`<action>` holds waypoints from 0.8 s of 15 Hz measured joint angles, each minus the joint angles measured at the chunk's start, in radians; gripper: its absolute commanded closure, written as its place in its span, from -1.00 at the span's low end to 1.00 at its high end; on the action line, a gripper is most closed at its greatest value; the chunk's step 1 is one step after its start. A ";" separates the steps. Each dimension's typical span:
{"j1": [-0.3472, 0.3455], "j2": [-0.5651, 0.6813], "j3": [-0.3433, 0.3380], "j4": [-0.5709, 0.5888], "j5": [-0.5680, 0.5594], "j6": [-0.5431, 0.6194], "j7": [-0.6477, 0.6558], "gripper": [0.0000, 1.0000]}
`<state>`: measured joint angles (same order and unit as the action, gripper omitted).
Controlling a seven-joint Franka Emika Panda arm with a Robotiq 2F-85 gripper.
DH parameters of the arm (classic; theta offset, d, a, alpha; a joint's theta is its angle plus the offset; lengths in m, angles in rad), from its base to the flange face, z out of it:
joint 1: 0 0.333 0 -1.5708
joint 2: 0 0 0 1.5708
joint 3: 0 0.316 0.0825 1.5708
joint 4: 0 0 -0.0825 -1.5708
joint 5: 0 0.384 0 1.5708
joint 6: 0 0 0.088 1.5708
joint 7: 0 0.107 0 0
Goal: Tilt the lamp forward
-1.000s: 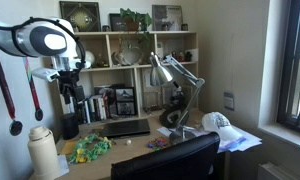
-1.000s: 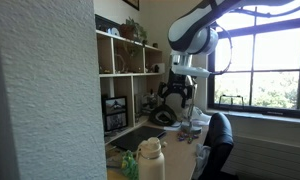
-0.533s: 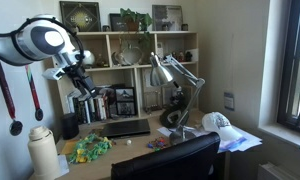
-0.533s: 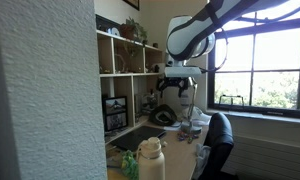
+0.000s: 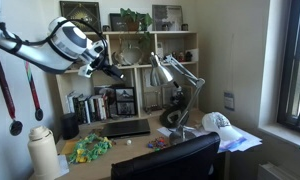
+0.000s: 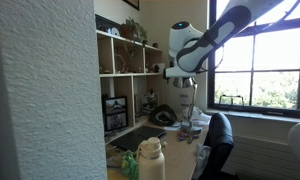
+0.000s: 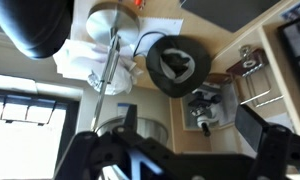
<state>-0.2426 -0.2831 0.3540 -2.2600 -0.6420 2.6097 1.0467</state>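
Note:
The silver lamp stands on the desk in front of the shelves. Its shiny cone shade [image 5: 162,70] hangs from a thin jointed arm [image 5: 194,88]. My gripper [image 5: 113,72] is raised at shade height, to the left of the shade and apart from it. In the other exterior view my gripper [image 6: 176,73] is high above the desk. In the wrist view my gripper [image 7: 194,125] is open and empty, looking down on the lamp's round base and the thin lamp arm [image 7: 107,60].
A shelf unit [image 5: 130,60] with books and a plant stands behind the desk. A microscope [image 7: 204,106], a black round object [image 7: 175,62] and a white cap [image 5: 218,123] lie near the lamp. A white bottle [image 5: 43,152] and a black chair back [image 5: 170,160] are at the front.
My arm has swung upward and towards the lamp; the gripper rose from beside the books to shade height. The lamp has not moved.

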 measured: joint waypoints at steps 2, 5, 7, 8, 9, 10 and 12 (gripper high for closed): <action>-0.080 0.054 0.018 0.077 -0.182 0.010 0.145 -1.00; -0.163 0.141 0.044 0.208 -0.433 0.001 0.348 -1.00; -0.174 0.199 0.050 0.284 -0.537 -0.023 0.433 -1.00; -0.174 0.224 0.054 0.314 -0.572 -0.036 0.459 -1.00; -0.171 0.246 0.057 0.339 -0.602 -0.048 0.481 -1.00; -0.167 0.266 0.061 0.359 -0.625 -0.061 0.498 -1.00; -0.122 0.296 0.033 0.389 -0.664 -0.084 0.530 -1.00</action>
<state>-0.3643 0.0134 0.3869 -1.8711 -1.3056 2.5257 1.5768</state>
